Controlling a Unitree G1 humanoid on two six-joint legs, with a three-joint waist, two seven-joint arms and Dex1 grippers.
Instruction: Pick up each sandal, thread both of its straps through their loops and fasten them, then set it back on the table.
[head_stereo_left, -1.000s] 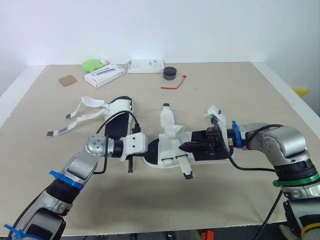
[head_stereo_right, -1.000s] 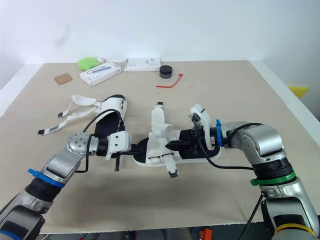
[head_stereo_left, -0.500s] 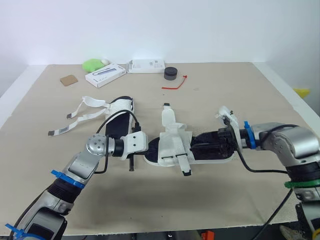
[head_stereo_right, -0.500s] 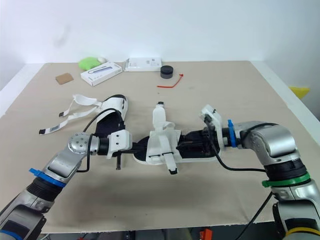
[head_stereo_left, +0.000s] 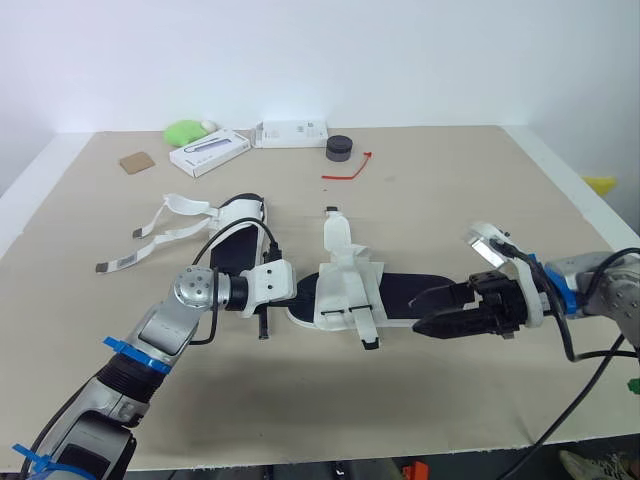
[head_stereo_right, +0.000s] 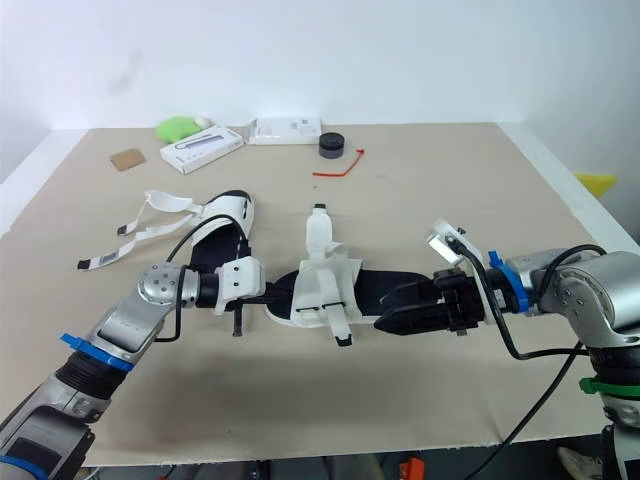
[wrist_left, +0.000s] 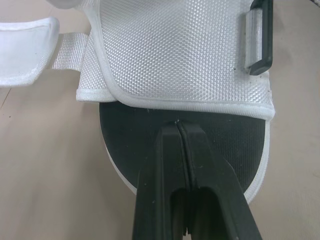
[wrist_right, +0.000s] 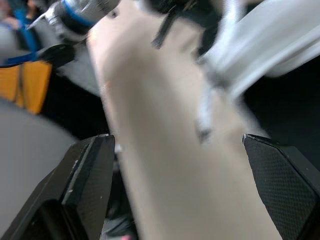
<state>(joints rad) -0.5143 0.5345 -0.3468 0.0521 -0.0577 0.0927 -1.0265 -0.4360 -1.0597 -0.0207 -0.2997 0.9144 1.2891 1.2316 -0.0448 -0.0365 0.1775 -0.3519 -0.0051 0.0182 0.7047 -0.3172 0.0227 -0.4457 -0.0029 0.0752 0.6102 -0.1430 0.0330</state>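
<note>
A sandal (head_stereo_left: 350, 295) with a black sole and a white mesh upper lies in the middle of the table, its short black-tipped strap (head_stereo_left: 366, 330) pointing toward me. My left gripper (head_stereo_left: 293, 294) is shut with its tips over the toe, fingers pressed together (wrist_left: 177, 125). My right gripper (head_stereo_left: 422, 312) hovers just right of the heel, open and empty, its fingers spread wide in the right wrist view (wrist_right: 175, 140). A second sandal (head_stereo_left: 238, 232) lies further left, with loose white straps (head_stereo_left: 165, 228) trailing to its left.
At the back stand two white boxes (head_stereo_left: 208, 150) (head_stereo_left: 293, 131), a green object (head_stereo_left: 183, 130), a black round cap (head_stereo_left: 340, 148), a red tie (head_stereo_left: 350, 166) and a cardboard scrap (head_stereo_left: 134, 160). The table's right edge (head_stereo_left: 575, 190) runs near my right arm.
My right gripper has drawn back to the right from the sandal's heel end, still open. The left gripper has stayed shut at the toe.
</note>
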